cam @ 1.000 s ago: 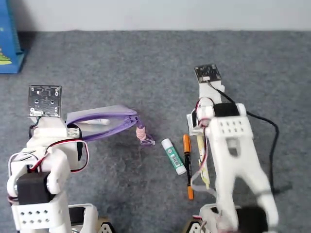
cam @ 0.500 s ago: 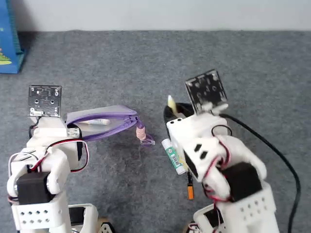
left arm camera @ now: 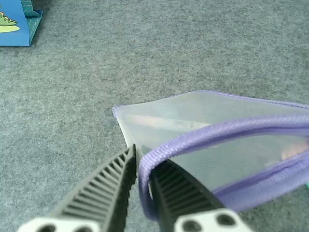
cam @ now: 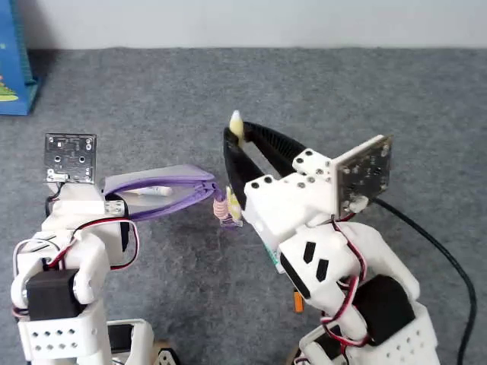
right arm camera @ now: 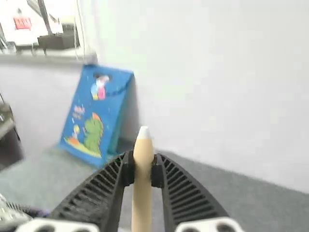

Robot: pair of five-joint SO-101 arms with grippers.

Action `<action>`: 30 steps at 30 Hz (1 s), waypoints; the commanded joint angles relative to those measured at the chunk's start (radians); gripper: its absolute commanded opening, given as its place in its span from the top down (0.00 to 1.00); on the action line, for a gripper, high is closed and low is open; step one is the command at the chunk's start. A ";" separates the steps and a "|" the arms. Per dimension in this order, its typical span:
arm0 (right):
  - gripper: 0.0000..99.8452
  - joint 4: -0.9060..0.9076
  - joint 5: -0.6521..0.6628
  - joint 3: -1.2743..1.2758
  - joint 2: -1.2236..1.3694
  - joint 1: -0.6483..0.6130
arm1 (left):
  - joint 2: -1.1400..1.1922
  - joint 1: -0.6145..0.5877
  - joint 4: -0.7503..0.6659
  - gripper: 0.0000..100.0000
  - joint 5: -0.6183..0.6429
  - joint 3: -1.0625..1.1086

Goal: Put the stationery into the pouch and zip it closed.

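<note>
A translucent pouch (cam: 156, 199) with purple zip trim lies at the left, its pink zip pull (cam: 221, 207) at the right end. My left gripper (left arm camera: 140, 166) is shut on the pouch's (left arm camera: 212, 121) purple edge, holding the mouth up; a pale pen shows inside through the wall. My right gripper (cam: 230, 139) is raised above the carpet just right of the zip pull, shut on a beige pen (cam: 235, 120) that points up and away. In the right wrist view the beige pen (right arm camera: 142, 154) stands between the closed fingers. An orange pen (cam: 297, 302) lies under the right arm.
A blue gift bag (cam: 14, 68) leans at the far left against the wall; the bag (right arm camera: 94, 116) also appears ahead in the right wrist view. Grey carpet covers the table. The right arm's black cable (cam: 441, 251) trails to the right.
My right arm lifted off the carpet with the beige pen and swung left toward the pouch's zip end, now covering the glue stick. The left arm and pouch stayed still.
</note>
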 commanded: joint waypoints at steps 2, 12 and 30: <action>0.99 -0.205 -0.068 0.083 -0.028 -0.008 | 0.005 0.002 -0.005 0.99 0.008 -0.005; 0.99 -0.725 -0.081 0.434 -0.130 -0.013 | 0.005 0.003 -0.005 0.99 0.008 -0.005; 0.99 -0.789 -0.144 0.565 -0.127 -0.091 | 0.005 0.003 -0.006 0.99 0.008 -0.005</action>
